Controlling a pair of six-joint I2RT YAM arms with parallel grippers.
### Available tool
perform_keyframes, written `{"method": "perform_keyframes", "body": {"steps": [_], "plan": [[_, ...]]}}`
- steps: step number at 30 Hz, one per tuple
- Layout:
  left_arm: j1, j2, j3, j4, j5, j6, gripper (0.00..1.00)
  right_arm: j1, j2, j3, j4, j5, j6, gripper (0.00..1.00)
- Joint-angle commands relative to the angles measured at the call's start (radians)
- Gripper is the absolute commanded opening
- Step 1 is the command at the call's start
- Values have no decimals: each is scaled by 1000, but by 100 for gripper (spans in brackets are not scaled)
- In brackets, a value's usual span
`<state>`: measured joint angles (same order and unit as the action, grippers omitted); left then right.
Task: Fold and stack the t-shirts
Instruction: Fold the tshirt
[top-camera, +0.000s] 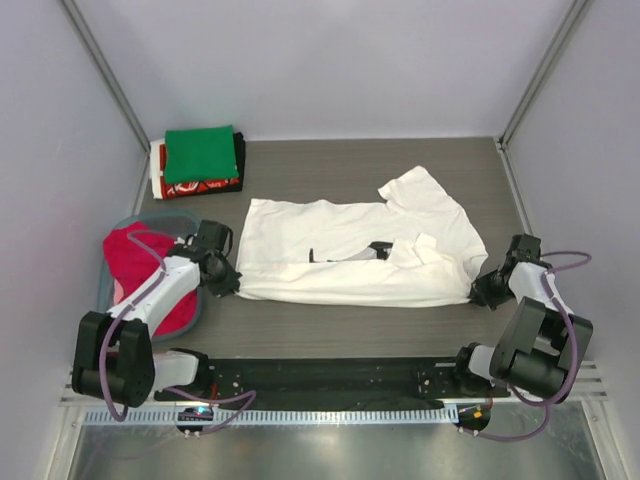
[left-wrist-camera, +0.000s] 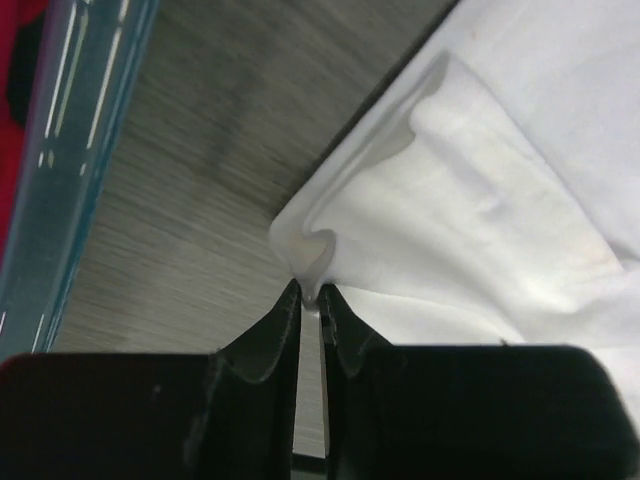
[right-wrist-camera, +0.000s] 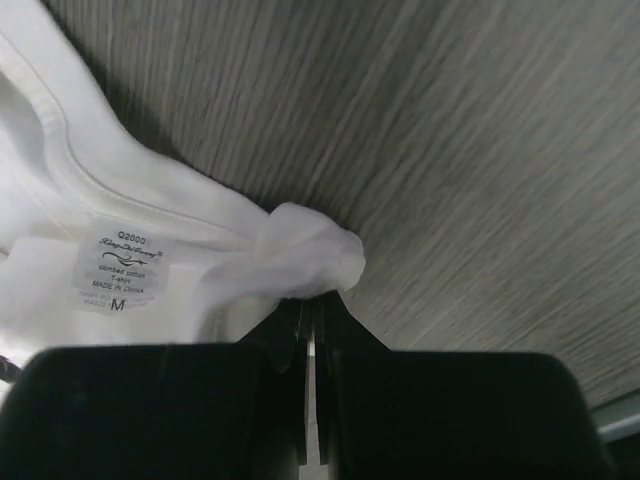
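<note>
Across mid-frame, lying flat: white t-shirt (top-camera: 350, 250), pinched at lower-left corner by closed left gripper (top-camera: 232, 285), at lower-right bunch by closed right gripper (top-camera: 477, 292). Might slip from the thin left pinch if lifted unevenly, crumpling the fold.

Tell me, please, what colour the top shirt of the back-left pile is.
Green; the top shirt shows best in the top external view.

- On the white t-shirt (right-wrist-camera: 310, 255) I see a sewn-in neck label (right-wrist-camera: 122, 268), headed "Q2000".
- Under that is a cursive brand line I cannot make out.
- Next comes small print that seems to read "combed cotton", then "MADE IN CHINA".
- The size letter "M" is at the bottom.
- The black print (top-camera: 345, 255) on the shirt is too small for me to read from above.
</note>
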<state>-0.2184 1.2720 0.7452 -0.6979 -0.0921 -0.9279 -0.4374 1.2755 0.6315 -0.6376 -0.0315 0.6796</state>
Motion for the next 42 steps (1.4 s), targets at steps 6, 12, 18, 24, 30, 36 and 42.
{"method": "perform_keyframes", "body": {"steps": [6, 12, 18, 24, 30, 36, 42], "plan": [[-1, -144, -44, -11, 31, -42, 58, -55, -197, -39, 9, -54, 29, 86], [-1, -220, 66, -97, 31, 32, 66, -54, -317, 8, 2, -103, 12, 87], [1, -250, 172, -179, -6, 193, 66, 110, -196, 293, 76, -108, -43, 85], [1, -273, 181, -206, -54, 279, 66, 330, 188, 612, 78, -18, -166, 85], [1, -312, 151, -175, -83, 328, 66, 380, 618, 1052, 56, -19, -299, 84], [2, -362, 118, -134, -90, 317, 66, 410, 901, 1420, -19, 69, -368, 84], [1, -349, 115, -127, -87, 314, 64, 437, 1151, 1706, -68, 145, -396, 84]]}}
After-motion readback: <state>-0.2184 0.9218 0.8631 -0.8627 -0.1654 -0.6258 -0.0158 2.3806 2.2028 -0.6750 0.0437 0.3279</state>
